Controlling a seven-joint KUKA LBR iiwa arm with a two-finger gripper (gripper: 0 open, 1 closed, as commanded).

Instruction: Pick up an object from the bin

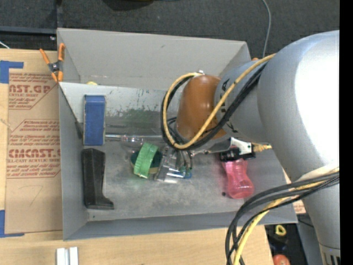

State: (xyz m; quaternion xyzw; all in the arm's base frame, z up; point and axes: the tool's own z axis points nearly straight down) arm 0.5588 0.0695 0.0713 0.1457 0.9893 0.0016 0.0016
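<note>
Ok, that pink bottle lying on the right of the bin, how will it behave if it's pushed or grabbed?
The pink bottle lies on its side and looks rounded, so a push would probably roll it. It looks like thin plastic, so it is likely light and not fragile. Its smooth surface might slip in a grasp.

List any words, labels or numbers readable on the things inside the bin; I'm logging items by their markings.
No readable text on anything in the bin.
Blue block: plain, no text.
Black handle-shaped piece: no text.
Green roll: no text visible.
Pink bottle: no label readable.
Clear scrap by the gripper: too small and blurred to tell.
</note>
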